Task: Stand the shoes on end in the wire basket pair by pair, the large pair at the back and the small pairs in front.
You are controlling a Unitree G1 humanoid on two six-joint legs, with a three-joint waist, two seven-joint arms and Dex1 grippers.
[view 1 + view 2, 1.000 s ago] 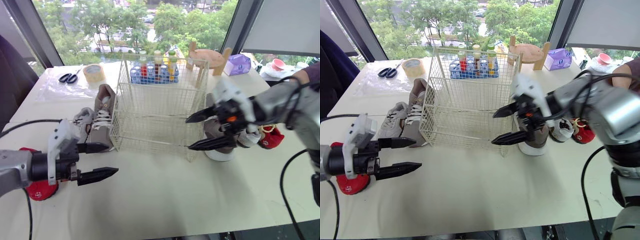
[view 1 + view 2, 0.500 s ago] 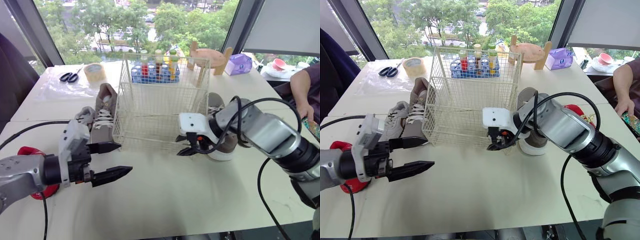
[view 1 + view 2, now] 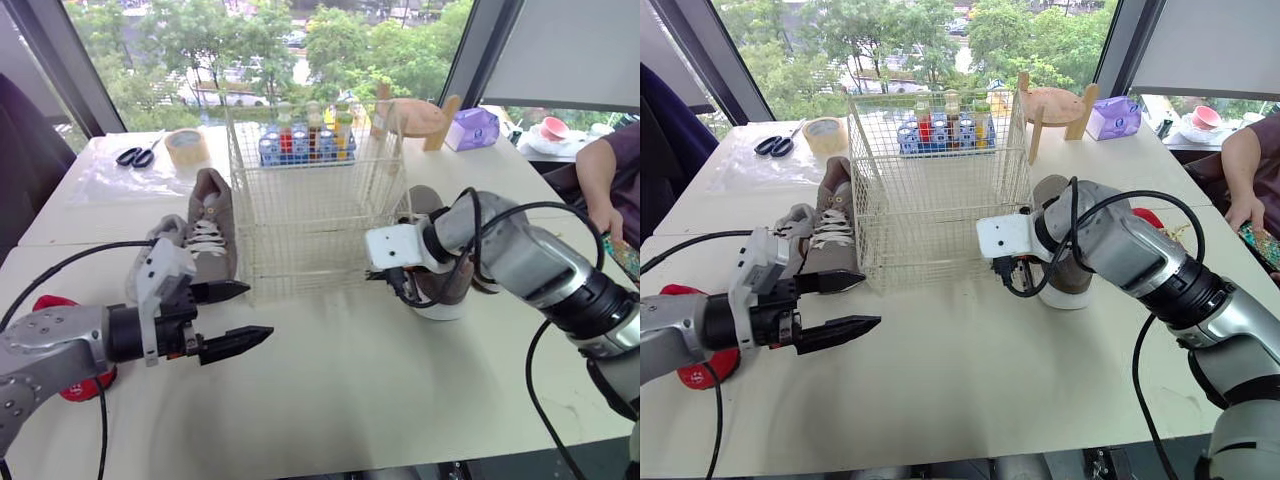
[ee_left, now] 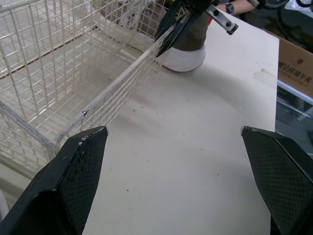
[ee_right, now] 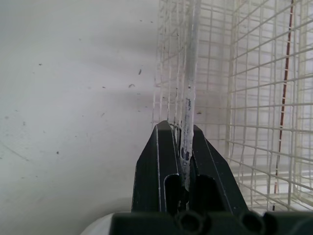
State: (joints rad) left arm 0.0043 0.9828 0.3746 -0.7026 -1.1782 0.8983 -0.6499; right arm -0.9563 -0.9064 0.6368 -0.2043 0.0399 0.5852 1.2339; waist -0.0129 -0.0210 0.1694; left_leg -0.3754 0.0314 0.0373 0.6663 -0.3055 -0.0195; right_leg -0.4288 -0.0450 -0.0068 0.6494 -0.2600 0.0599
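Your right gripper (image 5: 182, 129) is clenched on the front corner of the wire basket (image 3: 940, 215); yank it and the basket tips or skids into the brown shoe (image 3: 210, 240) just beside it. Your left gripper (image 3: 260, 310) hangs released, 0 shoes inside.

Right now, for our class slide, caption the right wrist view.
Right gripper shut on an edge wire of the wire basket, over the pale table.

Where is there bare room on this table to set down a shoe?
The table front is bare, between the left gripper and the right gripper, before the wire basket. The basket holds nothing yet. Crowded: grey shoes beside the basket's left, a brown shoe at its right.
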